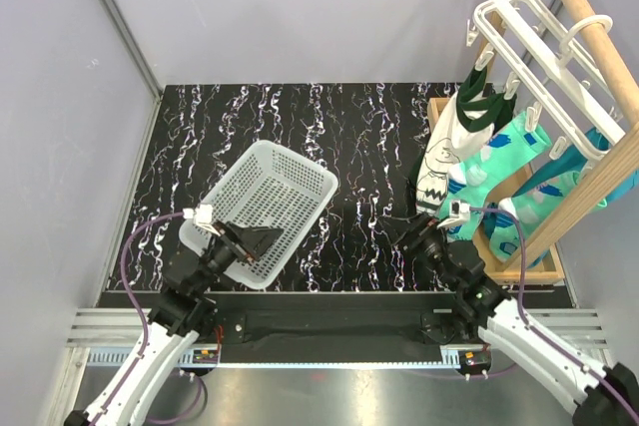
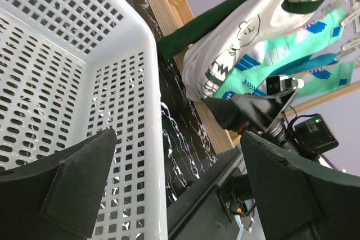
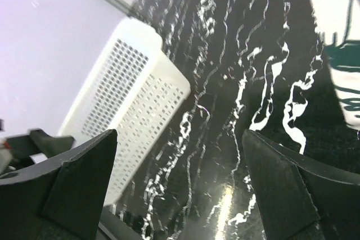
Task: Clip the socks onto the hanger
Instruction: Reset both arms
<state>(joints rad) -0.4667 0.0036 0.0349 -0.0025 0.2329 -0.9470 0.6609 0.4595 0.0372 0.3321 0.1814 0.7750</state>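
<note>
- Top external view: your left gripper [image 1: 262, 238] is hovering over the white mesh basket [image 1: 300, 161] at the near left, fingers spread wide and carrying nothing. No sock is showing inside the basket.
- Your right gripper [image 1: 404, 233] is hanging over the marbled table [image 1: 349, 117] near the centre, jaws likewise wide, gripping nothing.
- At the far right, the socks [image 1: 504, 152] are dangling from clips on the hanger [image 1: 483, 19], which is hooking over the wooden rack [image 1: 574, 7]. A white cartoon sock [image 1: 437, 162] is hanging just left of them.
- You are probably looking at a finished or nearly finished job, since no loose sock is lying anywhere in view.
</note>
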